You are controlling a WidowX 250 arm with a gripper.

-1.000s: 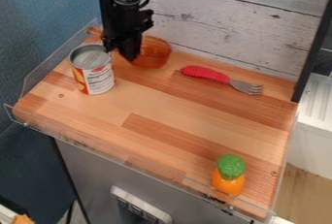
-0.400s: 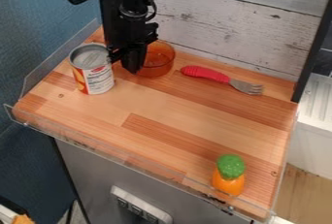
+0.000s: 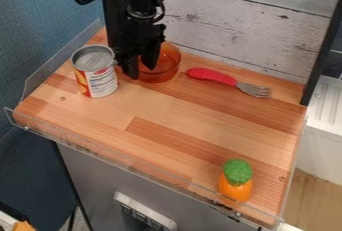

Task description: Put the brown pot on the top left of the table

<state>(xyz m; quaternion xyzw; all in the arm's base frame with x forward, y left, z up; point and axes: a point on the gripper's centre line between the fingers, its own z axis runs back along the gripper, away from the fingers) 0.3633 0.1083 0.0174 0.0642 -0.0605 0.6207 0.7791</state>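
Claw (image 3: pixel 141 73) at brown pot (image 3: pixel 167 68), beside closed can (image 3: pixel 97 75)

A butcher-block tabletop (image 3: pixel 167 120), laid in pale and reddish-brown strips, carries everything, with a clear plastic guard (image 3: pixel 50 67) along its edge from 7 to 11 o'clock. Near 11 o'clock, a metal food can (image 3: pixel 101 82) stands upright, its lid silver and its label white, red and yellow. Toward 12 o'clock sits a translucent amber-brown pot (image 3: pixel 167 71), upright and open at the top, near the can. At 1 o'clock lies a red-handled fork (image 3: pixel 212 76), its grip toward 10 and its grey tines toward 4. By the 5 o'clock edge rests a stubby orange toy (image 3: pixel 236 190) with a bumpy green top
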